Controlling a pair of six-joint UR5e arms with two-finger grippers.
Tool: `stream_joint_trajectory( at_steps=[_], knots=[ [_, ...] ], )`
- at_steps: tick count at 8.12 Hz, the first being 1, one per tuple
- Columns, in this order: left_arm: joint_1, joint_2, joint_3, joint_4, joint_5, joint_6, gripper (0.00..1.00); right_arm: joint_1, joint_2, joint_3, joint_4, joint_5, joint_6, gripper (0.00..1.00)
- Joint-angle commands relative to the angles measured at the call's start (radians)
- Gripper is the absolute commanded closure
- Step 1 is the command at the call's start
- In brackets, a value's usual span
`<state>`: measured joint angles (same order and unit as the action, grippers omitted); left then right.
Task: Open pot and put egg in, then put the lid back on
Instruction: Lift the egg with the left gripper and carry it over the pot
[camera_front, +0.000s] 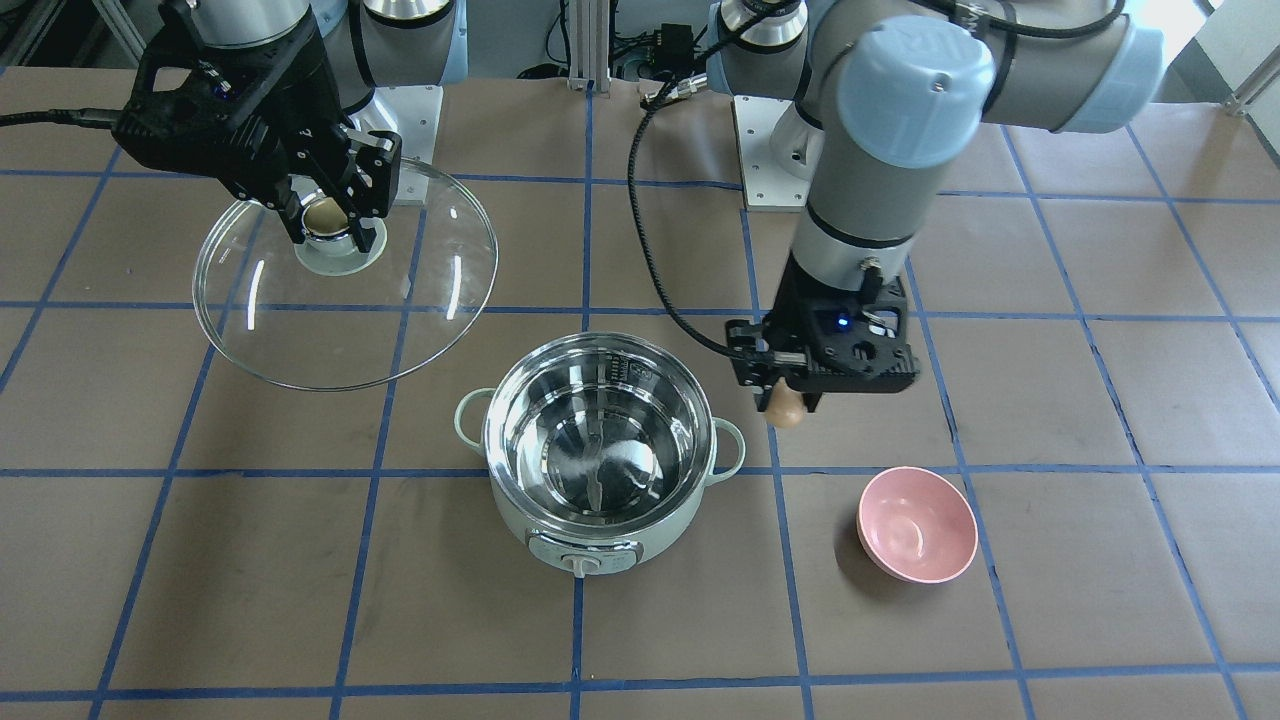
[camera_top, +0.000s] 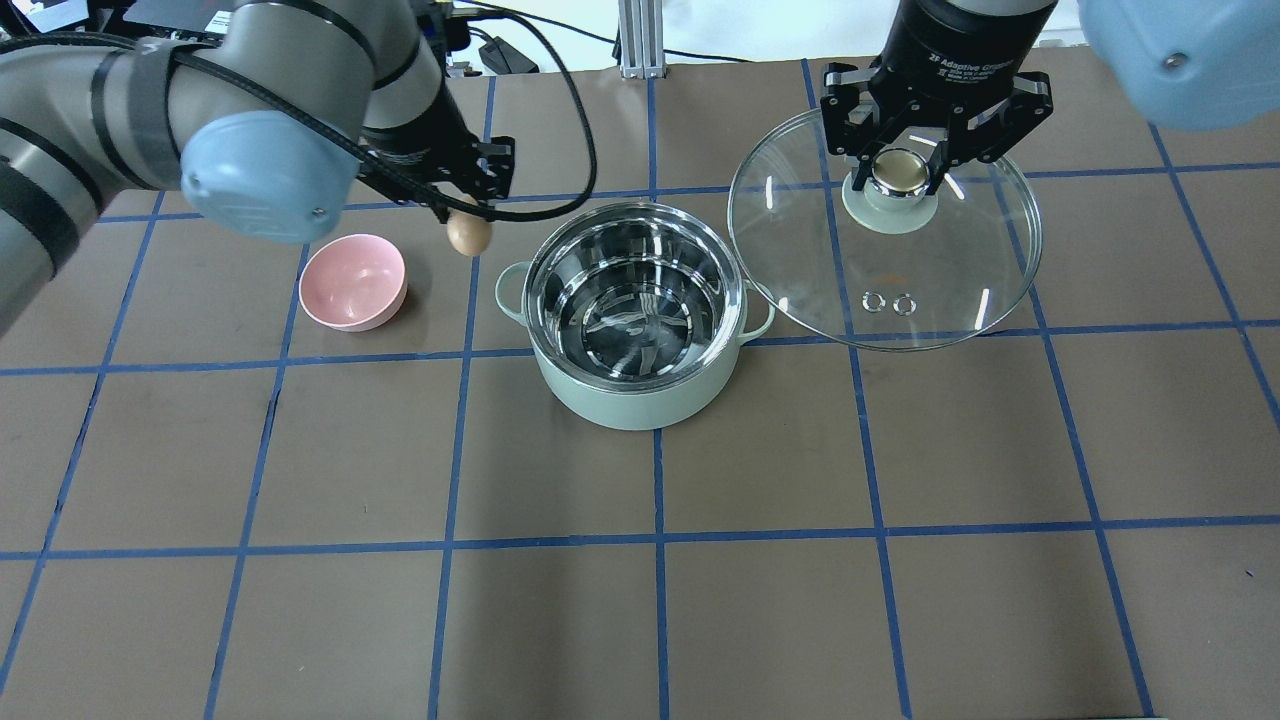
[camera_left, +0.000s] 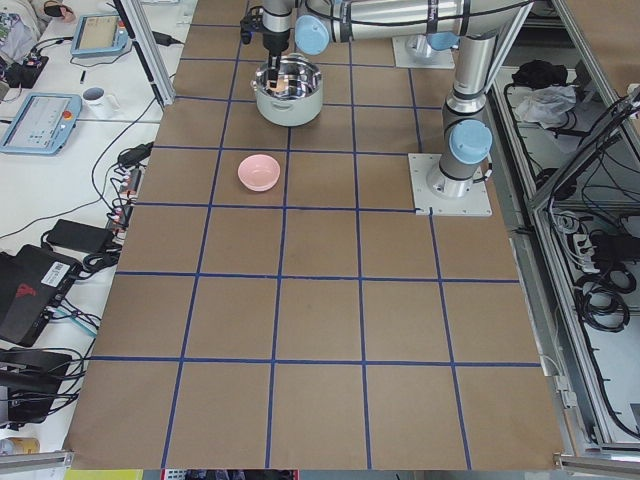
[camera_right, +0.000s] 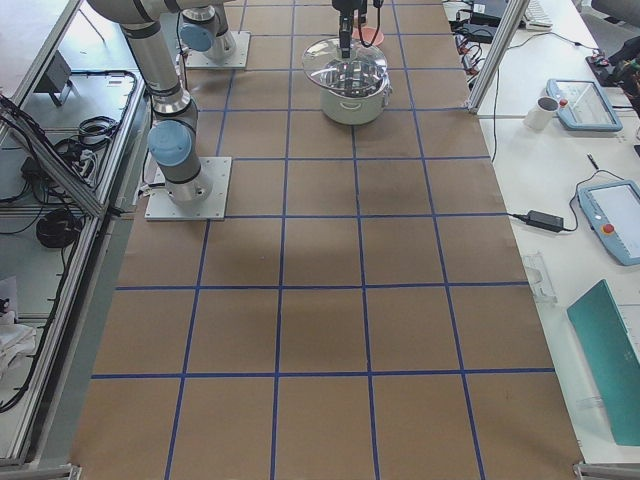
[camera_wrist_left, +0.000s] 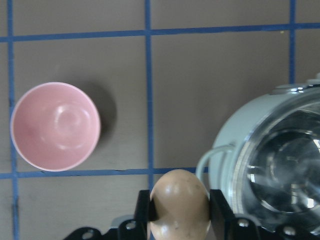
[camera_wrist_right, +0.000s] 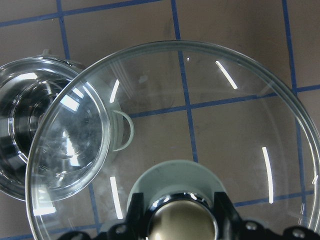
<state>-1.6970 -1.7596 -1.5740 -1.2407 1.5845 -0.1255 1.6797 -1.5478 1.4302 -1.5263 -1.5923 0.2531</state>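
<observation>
Egg (camera_top: 468, 234) pinched in left jaws, aloft between bowl (camera_top: 352, 283) and open pot (camera_top: 640, 405) on desk (camera_top: 800, 600); right jaws clamp lid (camera_top: 950, 270) by knob (camera_top: 900, 172), off to side. Carry over pot centre; lower near steel floor before release; avoid rim.

White lettering on the black collar of the right gripper (camera_top: 900, 178), up at the far edge of the table (camera_top: 640, 620) in the overhead view: the top line reads "2F Adaptive Gripper", and the smaller lines beneath are too fine to make out. Over to the pot (camera_front: 535, 420) near the middle of the table: a dark printed patch shows on its shiny steel wall in the front-facing view, unreadable, and the markings around its front knob (camera_front: 580, 565) are too small as well. Tablets (camera_left: 40, 122) lie beyond the table's edge in the side views, with nothing legible on their screens
</observation>
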Motion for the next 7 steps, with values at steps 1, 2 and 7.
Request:
stream_joint_trajectory(
  at_steps=[1, 2, 7],
  knots=[
    [-0.151, -0.018, -0.003, 0.076, -0.069, -0.176, 1.0, 0.0, 0.0, -0.001, 0.0, 0.0, 0.0, 0.59],
    [-0.179, -0.052, -0.004, 0.098, -0.089, -0.181, 1.0, 0.0, 0.0, -0.001, 0.0, 0.0, 0.0, 0.59],
    [-0.191, -0.15, -0.015, 0.148, -0.101, -0.16, 0.76, -0.002, 0.0, -0.001, -0.002, 0.0, 0.0, 0.58]
  ],
)
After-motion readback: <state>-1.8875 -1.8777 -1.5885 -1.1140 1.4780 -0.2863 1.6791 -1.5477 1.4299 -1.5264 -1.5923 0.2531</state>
